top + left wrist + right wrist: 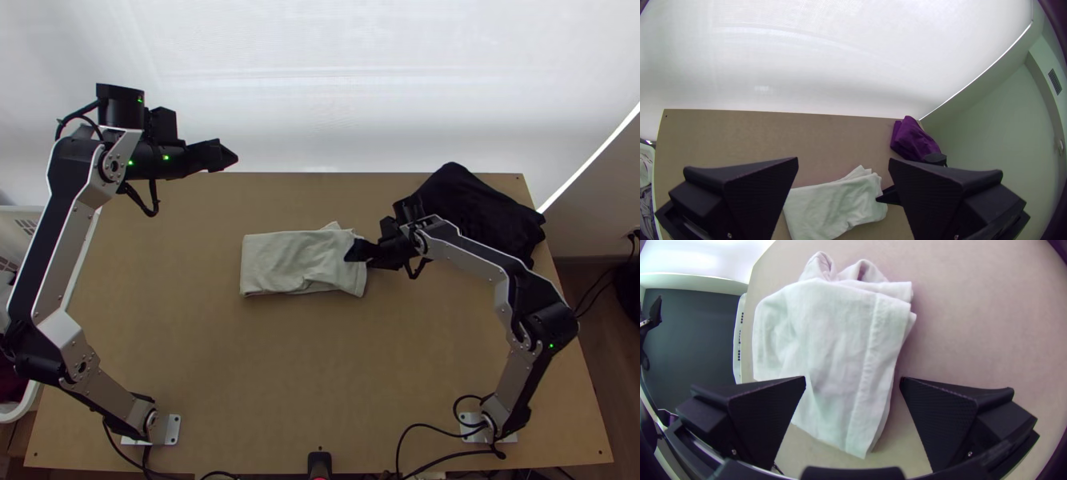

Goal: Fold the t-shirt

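T-shirt (280, 264), white, lay approx. mid-table, toward the far side, folded to a long narrow pack w/ its length running L to R. Layers stacked up along one end, w/ a seam running near that edge; a couple of loose corners poked out on the far side, nr. the R end. Surface was a bit rumpled.

R. gripper (349, 254) was low at the shirt's R end, tips pointing in over the cloth. Per right wrist view, its fingers (769, 418) stood wide apart w/ nothing clamped btwn them: one over the shirt, the other past its edge, over the table (320, 360). Couldn't tell if either tip touched fabric.

L. gripper (235, 158) was up by the table's far edge, toward the L corner, well apart from the shirt, tips pointing R. Left wrist view had its fingers (760, 191) spread wide too, holding nada.

Dark cloth (472, 208), purple per left wrist view, sat bunched in the far R corner, behind the R. arm. White basket (14, 414) stood off the table's L side w/ some fabric inside. White screen (360, 80) rose behind the far edge; black cables (404, 448) looped nr. the R. arm's base.
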Controlling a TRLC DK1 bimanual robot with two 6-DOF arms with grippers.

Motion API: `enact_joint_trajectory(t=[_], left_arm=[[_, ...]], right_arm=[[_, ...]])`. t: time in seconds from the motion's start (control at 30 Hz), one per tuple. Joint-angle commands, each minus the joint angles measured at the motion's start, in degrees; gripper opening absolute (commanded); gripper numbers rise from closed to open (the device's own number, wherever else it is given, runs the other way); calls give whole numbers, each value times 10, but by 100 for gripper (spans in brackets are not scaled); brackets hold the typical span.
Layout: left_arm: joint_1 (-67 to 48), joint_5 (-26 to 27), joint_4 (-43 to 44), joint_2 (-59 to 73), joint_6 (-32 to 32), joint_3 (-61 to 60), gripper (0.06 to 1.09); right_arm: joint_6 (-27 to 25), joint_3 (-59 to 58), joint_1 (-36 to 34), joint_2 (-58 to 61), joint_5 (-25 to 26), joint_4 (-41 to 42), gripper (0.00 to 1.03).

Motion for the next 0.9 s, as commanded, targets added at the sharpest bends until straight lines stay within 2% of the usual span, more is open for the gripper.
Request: enact_joint_trajectory(t=[0.0,0.4,0.43,0.47,0.5,0.57,0.6,0.73,0.87], left_arm=[[7,-1,-6,-24,8,-8,104],[35,0,-18,-40,12,-7,104],[38,0,-18,-41,12,-7,104],[39,0,-19,-42,11,-7,104],[40,0,-20,-42,11,-8,104],[42,-1,-21,-44,11,-9,104],[42,0,-21,-45,11,-10,104],[46,0,-20,-47,11,-10,104],[49,0,-20,-48,11,-11,104]], right_arm=[[-4,38,18,35,-5,7,99],[18,145,102,116,-5,1,98],[18,148,102,118,-5,0,92],[19,150,101,118,-5,-1,81],[21,149,99,115,-6,-2,63],[27,150,91,101,-6,-2,13],[27,149,86,90,-5,-2,3],[30,146,60,29,-7,-8,3],[32,156,24,-39,-33,-28,3]])
